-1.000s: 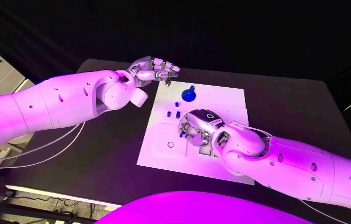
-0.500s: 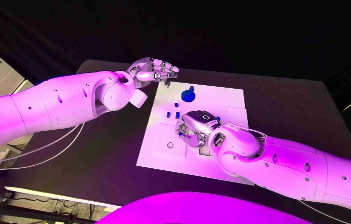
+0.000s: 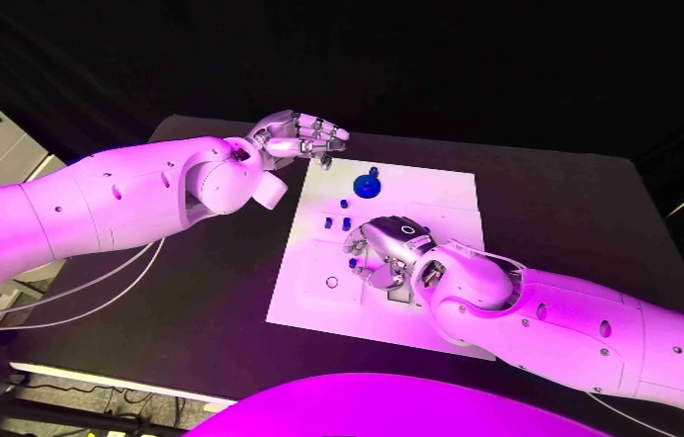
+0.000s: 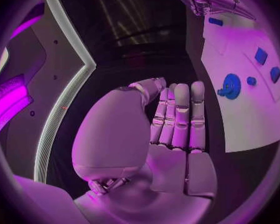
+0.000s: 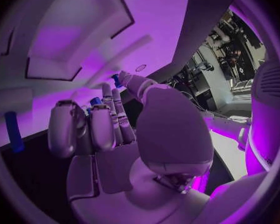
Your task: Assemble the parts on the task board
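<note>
Head view puts the white task board (image 3: 428, 195) at the middle of the black desk (image 3: 570, 200), and the right robot hand (image 3: 383, 251) is down over the board's centre, fingers curled toward the surface. In the right wrist view a small blue part (image 5: 117, 79) sits at the fingertips of that hand, and it doesn't look pinched there, though I can't be fully sure it isn't touched. The left robot hand (image 3: 302, 137) hovers off the board's 11 o'clock corner with its fingers nearly straight and nothing in them; the left wrist view shows the same.

On the board, a round blue knob piece (image 3: 370, 187) stands toward 12 o'clock, seemingly already seated. A few small blue pegs (image 3: 336, 222) stand just at 10 o'clock from the right hand. A small round hole (image 3: 332, 282) at about 8 o'clock looks unfilled.

My reading is that the assembly is partway: one larger piece is in, one small part is being worked at the centre, and the loose pegs and that open hole remain
</note>
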You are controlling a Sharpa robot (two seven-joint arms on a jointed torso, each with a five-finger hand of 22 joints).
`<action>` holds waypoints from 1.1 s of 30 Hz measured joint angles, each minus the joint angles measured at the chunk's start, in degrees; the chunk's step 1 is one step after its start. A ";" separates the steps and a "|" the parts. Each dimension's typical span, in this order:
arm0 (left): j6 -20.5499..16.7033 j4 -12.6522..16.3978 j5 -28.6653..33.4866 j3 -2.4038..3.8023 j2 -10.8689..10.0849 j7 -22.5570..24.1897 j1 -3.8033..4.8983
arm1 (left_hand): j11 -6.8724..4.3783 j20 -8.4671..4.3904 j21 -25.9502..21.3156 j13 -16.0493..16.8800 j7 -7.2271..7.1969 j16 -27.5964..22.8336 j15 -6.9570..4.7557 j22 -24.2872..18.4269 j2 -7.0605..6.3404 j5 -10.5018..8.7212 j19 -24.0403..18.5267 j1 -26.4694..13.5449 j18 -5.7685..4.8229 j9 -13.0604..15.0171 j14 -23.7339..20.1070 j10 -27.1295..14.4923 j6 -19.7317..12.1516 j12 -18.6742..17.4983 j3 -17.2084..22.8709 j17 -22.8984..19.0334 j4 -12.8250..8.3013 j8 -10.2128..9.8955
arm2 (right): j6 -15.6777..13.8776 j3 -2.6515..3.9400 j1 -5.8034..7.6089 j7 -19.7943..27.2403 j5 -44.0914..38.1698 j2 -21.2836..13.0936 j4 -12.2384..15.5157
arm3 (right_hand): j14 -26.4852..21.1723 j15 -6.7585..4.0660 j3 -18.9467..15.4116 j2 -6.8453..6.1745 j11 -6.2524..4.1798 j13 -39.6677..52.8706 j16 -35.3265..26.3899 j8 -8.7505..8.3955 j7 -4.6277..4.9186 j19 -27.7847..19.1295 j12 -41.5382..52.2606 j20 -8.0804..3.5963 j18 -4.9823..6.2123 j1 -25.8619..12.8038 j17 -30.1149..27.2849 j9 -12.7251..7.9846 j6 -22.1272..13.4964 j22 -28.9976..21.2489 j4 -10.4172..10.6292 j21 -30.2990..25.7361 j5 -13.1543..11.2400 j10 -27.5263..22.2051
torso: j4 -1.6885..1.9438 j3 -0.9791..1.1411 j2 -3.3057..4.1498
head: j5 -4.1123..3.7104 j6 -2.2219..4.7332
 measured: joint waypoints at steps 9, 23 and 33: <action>0.03 -0.14 0.00 0.00 -0.11 -0.09 -0.01 | 0.00 0.00 0.00 0.00 0.00 0.00 0.00 0.00 0.00 0.00 0.00 0.00 -0.01 -0.01 0.00 0.00 0.00 0.00 0.00 0.00 0.00 0.00 | -2.57 0.47 0.43 0.36 0.44 -5.00 4.30 | 0.12 0.30 -8.32 1.57 0.36 -1.10 -0.43 -0.88 -0.56 -0.21 2.66 0.61 0.00 2.82 -1.44 -0.42 -0.29 0.03 0.95 -2.34 -0.01 -2.48 | -0.03 0.03 -0.04 | -0.48 0.47; 0.07 -0.26 0.00 -0.05 -0.38 -0.16 -0.02 | 0.00 0.21 -0.27 0.00 0.00 0.00 0.21 -0.10 0.00 0.00 0.21 0.00 -0.01 -0.02 -0.21 0.00 0.00 0.23 -0.17 0.07 -0.17 0.00 | -0.41 2.23 6.77 3.96 8.40 -16.45 5.63 | 0.12 0.29 -12.06 1.58 -0.48 -1.02 1.71 -1.66 -0.41 0.01 5.37 0.39 0.00 3.26 1.58 -0.85 0.40 0.04 2.67 3.26 -0.01 -1.09 | -0.16 -0.08 -0.19 | -2.35 1.70; 0.13 -0.22 0.01 -0.10 -0.43 -0.16 -0.02 | 0.00 0.21 -0.27 0.01 0.00 0.00 0.21 -0.09 0.00 0.00 0.21 0.00 0.00 -0.01 -0.21 0.00 0.00 0.22 -0.17 0.06 -0.17 0.00 | 3.16 2.20 7.19 5.76 10.32 -16.87 2.50 | 0.12 0.29 -14.56 1.94 -0.47 -1.08 2.14 -1.88 -0.39 0.01 6.04 0.39 0.00 4.55 1.67 -0.93 0.78 0.03 3.21 3.64 -0.01 -1.63 | -0.16 0.03 -0.07 | -2.84 2.02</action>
